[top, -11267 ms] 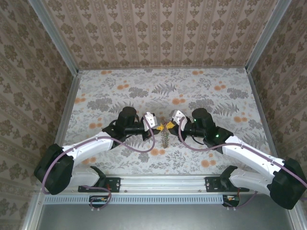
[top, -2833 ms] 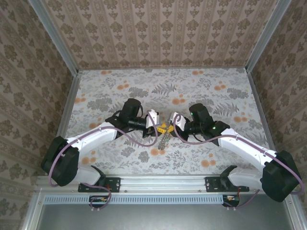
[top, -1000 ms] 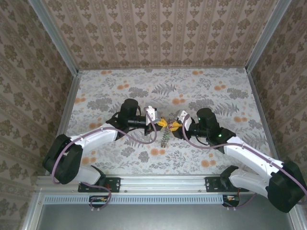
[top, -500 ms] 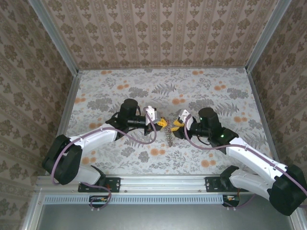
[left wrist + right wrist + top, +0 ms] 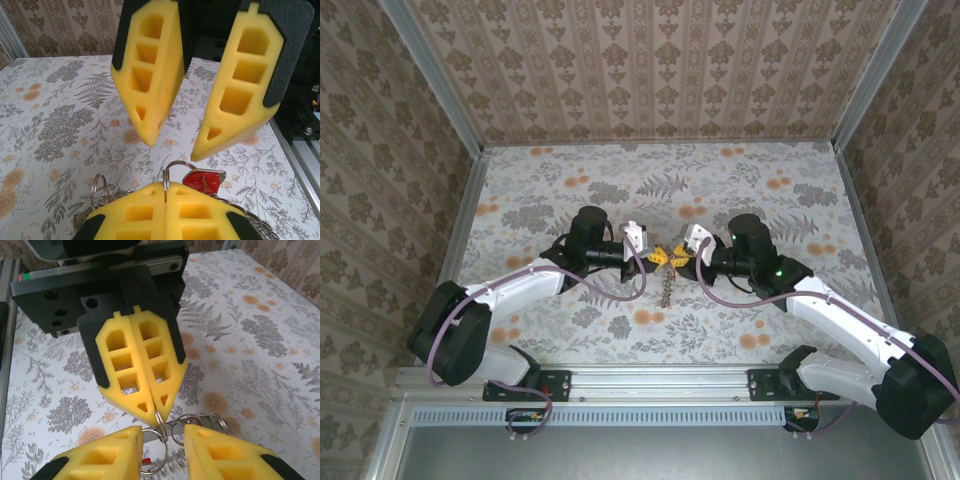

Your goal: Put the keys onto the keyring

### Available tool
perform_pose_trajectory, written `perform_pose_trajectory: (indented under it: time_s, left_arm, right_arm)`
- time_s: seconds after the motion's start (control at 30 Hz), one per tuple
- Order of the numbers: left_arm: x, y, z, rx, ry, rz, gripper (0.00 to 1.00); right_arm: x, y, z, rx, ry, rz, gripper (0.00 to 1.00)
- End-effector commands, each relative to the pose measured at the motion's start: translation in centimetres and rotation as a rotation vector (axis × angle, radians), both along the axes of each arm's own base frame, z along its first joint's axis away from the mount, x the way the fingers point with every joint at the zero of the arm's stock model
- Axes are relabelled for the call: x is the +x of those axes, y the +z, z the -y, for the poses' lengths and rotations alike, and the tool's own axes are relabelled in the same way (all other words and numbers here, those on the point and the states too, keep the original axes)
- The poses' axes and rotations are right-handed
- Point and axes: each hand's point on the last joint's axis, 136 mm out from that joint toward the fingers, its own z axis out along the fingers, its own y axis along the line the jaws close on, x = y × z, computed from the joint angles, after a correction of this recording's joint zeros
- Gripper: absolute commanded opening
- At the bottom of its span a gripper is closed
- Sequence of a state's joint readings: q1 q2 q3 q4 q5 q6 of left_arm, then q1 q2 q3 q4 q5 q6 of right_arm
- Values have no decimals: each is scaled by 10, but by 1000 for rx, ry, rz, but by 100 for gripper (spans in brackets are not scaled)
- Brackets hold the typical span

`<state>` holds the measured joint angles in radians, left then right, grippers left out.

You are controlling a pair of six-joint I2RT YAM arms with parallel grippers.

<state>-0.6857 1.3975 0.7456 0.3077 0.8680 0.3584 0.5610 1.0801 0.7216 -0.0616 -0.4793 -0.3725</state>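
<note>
the threading step is judged to be in hand. at the bottom centre of the left wrist view, the left gripper (image 5: 165, 188) is clamped on the thin wire keyring (image 5: 178, 162), with a red key (image 5: 202, 181) just behind. the right gripper (image 5: 163, 434) is held close, fingers apart. a fine, aligned pinch is called for next.

The desk (image 5: 570, 170) has a print of grey ferns and orange flowers, and brown patterned walls (image 5: 660, 70), seemingly wallpapered, enclose it on three sides.
</note>
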Motion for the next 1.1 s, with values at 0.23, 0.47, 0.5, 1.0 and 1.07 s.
perform_pose_trajectory:
  time_s: [0.23,0.47,0.5,1.0,1.07]
  left_arm:
    - [-8,20,0,-48,-43,19,0]
    - [-10,21,1,-49,-62,16,0]
    - [-10,21,0,-48,-63,14,0]
    - [-12,24,1,-56,-75,16,0]
    - [-12,24,1,-57,-77,17,0]
  right_arm:
    - [-3,0,-8,-33,73,16,25]
    - [2,0,-11,-27,75,25,18]
    - [1,1,-11,-27,80,26,17]
    - [0,-10,-14,-55,118,16,14]
    - [0,-10,-14,-57,118,12,10]
